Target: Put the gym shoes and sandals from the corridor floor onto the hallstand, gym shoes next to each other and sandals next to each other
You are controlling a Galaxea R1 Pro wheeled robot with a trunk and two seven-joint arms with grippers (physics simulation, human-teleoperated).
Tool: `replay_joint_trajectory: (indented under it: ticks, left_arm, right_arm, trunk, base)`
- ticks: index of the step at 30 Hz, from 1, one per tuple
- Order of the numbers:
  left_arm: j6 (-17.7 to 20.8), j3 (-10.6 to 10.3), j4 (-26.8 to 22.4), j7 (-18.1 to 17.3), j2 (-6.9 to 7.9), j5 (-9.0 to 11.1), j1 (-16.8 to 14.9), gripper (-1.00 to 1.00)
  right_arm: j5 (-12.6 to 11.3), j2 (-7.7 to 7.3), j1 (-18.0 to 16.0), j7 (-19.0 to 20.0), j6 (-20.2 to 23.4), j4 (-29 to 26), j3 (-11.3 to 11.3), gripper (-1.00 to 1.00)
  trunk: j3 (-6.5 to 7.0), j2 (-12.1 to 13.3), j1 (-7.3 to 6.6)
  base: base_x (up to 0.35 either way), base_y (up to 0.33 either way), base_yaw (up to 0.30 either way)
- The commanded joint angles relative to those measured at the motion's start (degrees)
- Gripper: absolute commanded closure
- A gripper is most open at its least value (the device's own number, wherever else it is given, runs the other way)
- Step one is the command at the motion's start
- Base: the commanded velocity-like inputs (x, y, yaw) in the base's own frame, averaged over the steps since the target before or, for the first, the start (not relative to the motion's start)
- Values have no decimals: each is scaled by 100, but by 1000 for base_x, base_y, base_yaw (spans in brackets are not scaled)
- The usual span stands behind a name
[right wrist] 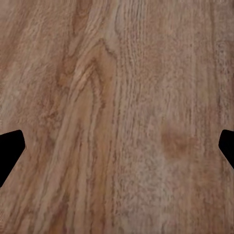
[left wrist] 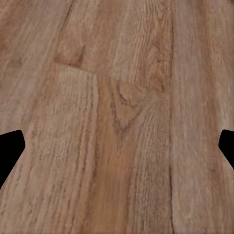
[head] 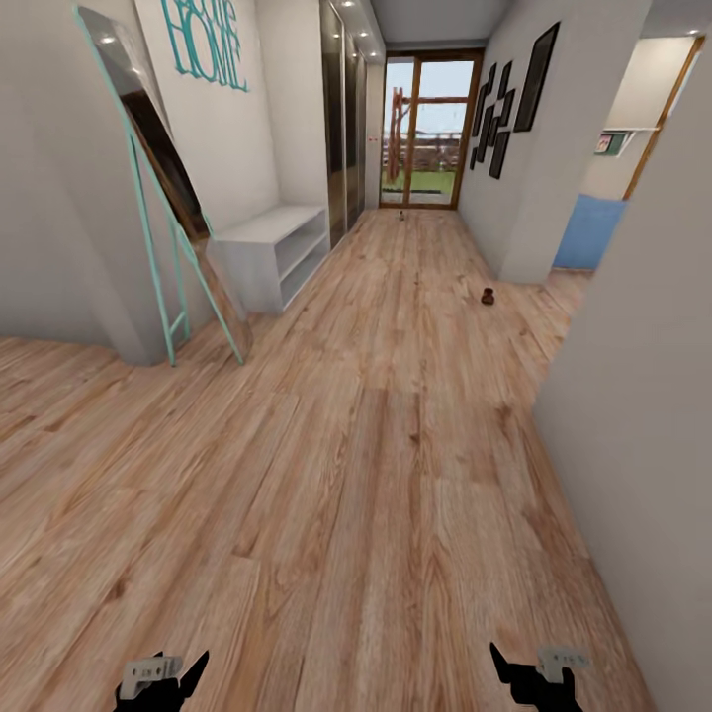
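your left pincer point(head: 163, 682) and right pincer point(head: 539, 674) hang apart and empty over the light brown wood-grain plank floor point(head: 376, 475), ready for the small dark brown sandal point(head: 487, 296) lying far ahead.

Pale hallstand point(head: 272, 247) stands left; a dark sandal point(head: 487, 296) lies on the floor point(head: 376, 445).

Head view: bright, even light. Daylight enters through the glass door point(head: 425, 129) at the far end; small ceiling spots point(head: 368, 33) glow above the dark wardrobe panels point(head: 341, 119), which carry faint sheen. Leaning mirror point(head: 148, 148) shows a dark reflection with a bright dot near its top. Shadows soft and weak; the floor point(head: 376, 445) is evenly lit, no hard glare. Wide-angle stretch: walls lean outward at the edges. Far small things on the floor too blurred to identify.

Both wrist views: wood grain point(left wrist: 122, 107) soft, slightly blurred, flat light; finger tips point(right wrist: 9, 148) pure black silhouettes.
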Motion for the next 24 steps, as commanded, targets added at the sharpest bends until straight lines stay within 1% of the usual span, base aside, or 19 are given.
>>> replay_joint_trajectory:
  ticks: [1,7,17,24]
  left_arm:
    - [-27,43,9,-32,-8,-52,-6,-100]
    - [-27,45,42,-29,-18,-52,-6,-100]
    - [-27,46,53,-5,-26,-56,-6,-100]
    - [-27,53,48,22,-77,-59,-6,-100]
  right_arm:
    - [-57,11,-4,61,-5,6,-27,-100]
    - [-87,50,-4,62,-7,4,-21,-100]
    - [-92,58,-4,61,-8,4,-20,-100]
    - [-94,64,-4,63,-9,4,-19,-100]
  trunk:
    - [-4,-2,1]
    - [-4,-2,1]
    - [-4,-2,1]
    - [-4,-2,1]
  base:
    - [217,0,0]
    - [280,0,0]
    - [331,0,0]
    - [337,0,0]
